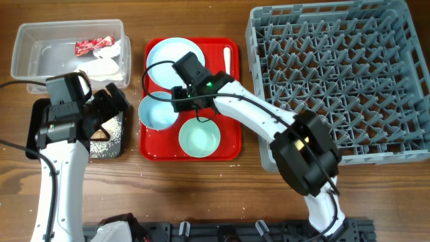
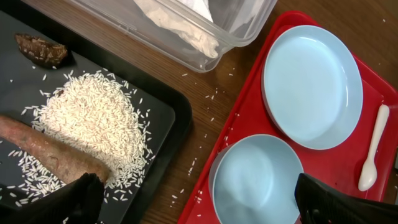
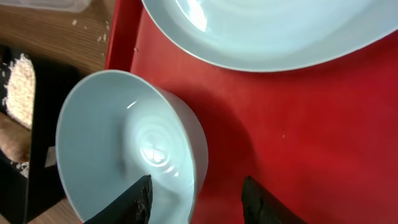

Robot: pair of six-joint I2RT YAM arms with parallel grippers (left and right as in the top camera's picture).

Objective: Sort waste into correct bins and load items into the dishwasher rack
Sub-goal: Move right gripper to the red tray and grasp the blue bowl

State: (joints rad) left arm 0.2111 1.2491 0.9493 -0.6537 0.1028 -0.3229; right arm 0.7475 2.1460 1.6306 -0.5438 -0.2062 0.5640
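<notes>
Right gripper [image 3: 196, 186] straddles the bowl [image 3: 112, 137] rim at the red tray's [image 3: 298, 143] left edge, fingers apart; I fear a shallow bite tips it. Left gripper [image 2: 196, 186] spread, empty

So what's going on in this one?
The right gripper straddles the rim of a light-blue bowl on the red tray, one finger inside and one outside, not yet clamped. The left gripper hangs open above the black tray's edge, where rice, a brown stick and a dark scrap lie. The wrapper and paper are in the clear tub. No dishes show in the dishwasher rack.
</notes>
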